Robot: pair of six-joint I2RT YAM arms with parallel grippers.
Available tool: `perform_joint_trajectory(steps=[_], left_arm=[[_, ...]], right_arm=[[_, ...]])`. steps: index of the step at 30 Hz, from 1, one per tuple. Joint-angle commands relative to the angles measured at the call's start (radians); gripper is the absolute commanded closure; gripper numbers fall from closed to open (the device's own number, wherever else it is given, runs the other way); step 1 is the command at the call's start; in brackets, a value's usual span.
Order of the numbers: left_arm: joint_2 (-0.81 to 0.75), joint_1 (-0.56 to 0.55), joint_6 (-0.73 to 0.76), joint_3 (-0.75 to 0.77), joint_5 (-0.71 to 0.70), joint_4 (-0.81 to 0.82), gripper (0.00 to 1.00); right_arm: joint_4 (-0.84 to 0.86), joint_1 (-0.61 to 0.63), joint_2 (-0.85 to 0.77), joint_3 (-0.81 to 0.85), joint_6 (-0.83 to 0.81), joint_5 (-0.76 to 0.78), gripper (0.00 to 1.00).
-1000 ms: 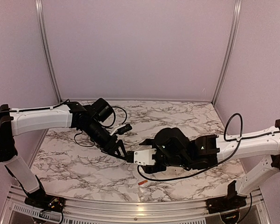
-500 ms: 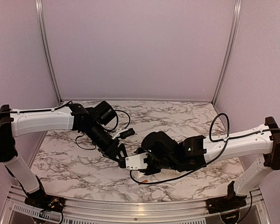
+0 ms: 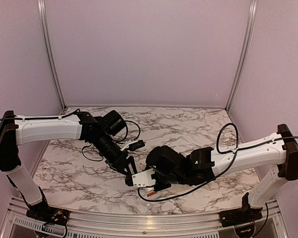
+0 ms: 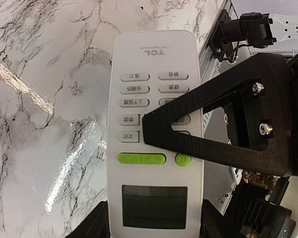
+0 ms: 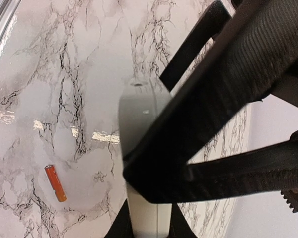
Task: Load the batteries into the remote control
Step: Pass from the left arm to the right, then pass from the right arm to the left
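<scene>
Clamping remote control [image 4: 154,59] — both jaws — battery [image 5: 55,183] loose.

I'm watching a white, grey-veined marble tabletop [image 3: 188,121] sitting inside pale lilac wall panels [image 3: 149,49], with aluminium posts [image 3: 51,54] standing at both far corners and an aluminium rail [image 3: 139,221] running along its near edge.

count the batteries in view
1: an orange battery lies on the marble table near its front edge, close to the held remote. A second may be hidden.
</scene>
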Motion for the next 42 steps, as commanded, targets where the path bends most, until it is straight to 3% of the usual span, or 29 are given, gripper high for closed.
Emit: perform_joint_trajectory(steps=[1,4,9,14,18,28,30,37,42], left_arm=[[0.001,-0.004,0.005,0.032,0.051,0.015,0.67],[-0.006,-0.003,0.009,0.042,0.038,0.015,0.48],[-0.046,0.013,0.006,0.088,-0.013,0.030,0.02],[-0.169,0.132,-0.067,0.108,-0.087,0.160,0.01],[-0.295,0.256,-0.164,0.041,-0.147,0.325,0.01],[-0.689,0.275,-0.234,-0.297,-0.613,0.769,0.01],[-0.734,0.275,-0.237,-0.372,-0.564,0.873,0.01],[-0.573,0.219,-0.164,-0.293,-0.337,0.781,0.01],[-0.529,0.152,-0.121,-0.289,-0.147,0.881,0.01]], right_arm=[[0.011,0.008,0.003,0.024,0.022,0.022,1.00],[0.025,0.008,-0.010,0.018,0.037,0.030,1.00],[0.060,-0.002,-0.052,-0.011,0.069,0.038,1.00],[0.102,-0.065,-0.127,-0.042,0.130,0.000,1.00],[0.160,-0.115,-0.197,-0.051,0.222,-0.051,1.00],[0.526,-0.249,-0.371,-0.049,0.604,-0.010,1.00],[0.561,-0.271,-0.382,-0.047,0.684,-0.028,1.00],[0.716,-0.285,-0.430,-0.097,0.948,-0.083,1.00],[0.782,-0.285,-0.437,-0.112,1.023,-0.230,1.00]])
